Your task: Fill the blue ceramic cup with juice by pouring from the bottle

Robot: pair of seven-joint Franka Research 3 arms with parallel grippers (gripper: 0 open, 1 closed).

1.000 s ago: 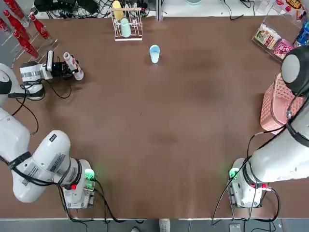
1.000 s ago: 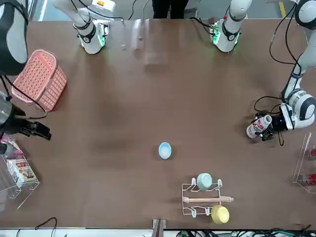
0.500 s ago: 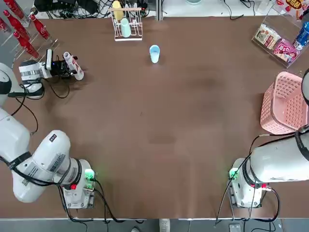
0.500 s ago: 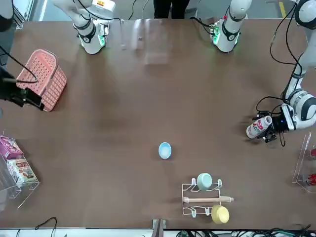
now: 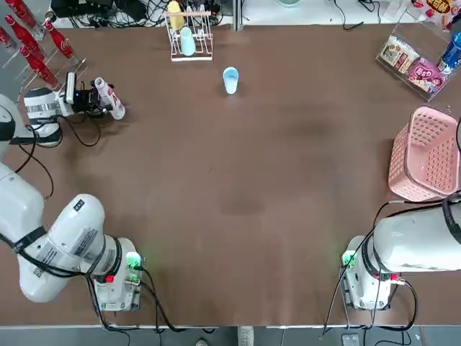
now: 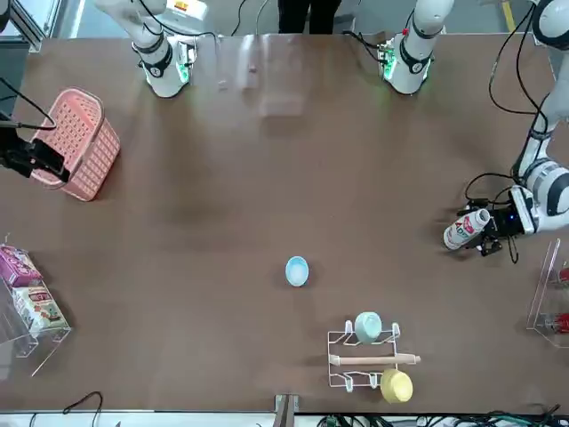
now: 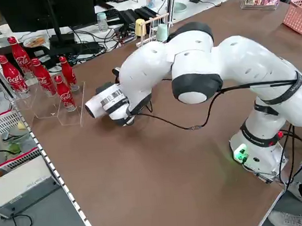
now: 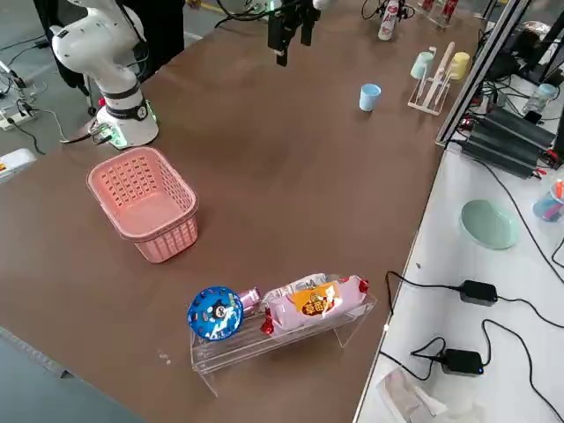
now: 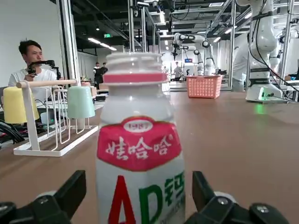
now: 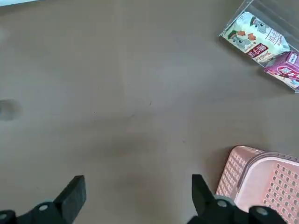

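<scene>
The white bottle (image 5: 108, 98) with its red-and-white label stands upright near the table's far left edge, also seen in the front view (image 6: 461, 231). My left gripper (image 5: 98, 101) reaches it sideways, open, one finger on each side of the bottle (image 9: 139, 154) with small gaps. The blue ceramic cup (image 5: 230, 79) stands alone at the far middle of the table, well to the bottle's right (image 6: 297, 270). My right gripper (image 6: 37, 162) hangs open high over the table's right side beside the pink basket, nothing between its fingers (image 10: 77, 193).
A wire rack (image 5: 189, 36) with a mint and a yellow cup stands behind the blue cup. Cola bottles (image 5: 36, 54) stand in a clear holder far left. The pink basket (image 5: 425, 155) and a clear tray of snack packs (image 5: 412, 61) fill the right side.
My right arm has shifted a little and risen slightly beside the pink basket. The left gripper has shifted only slightly at the bottle, which stays in place.
</scene>
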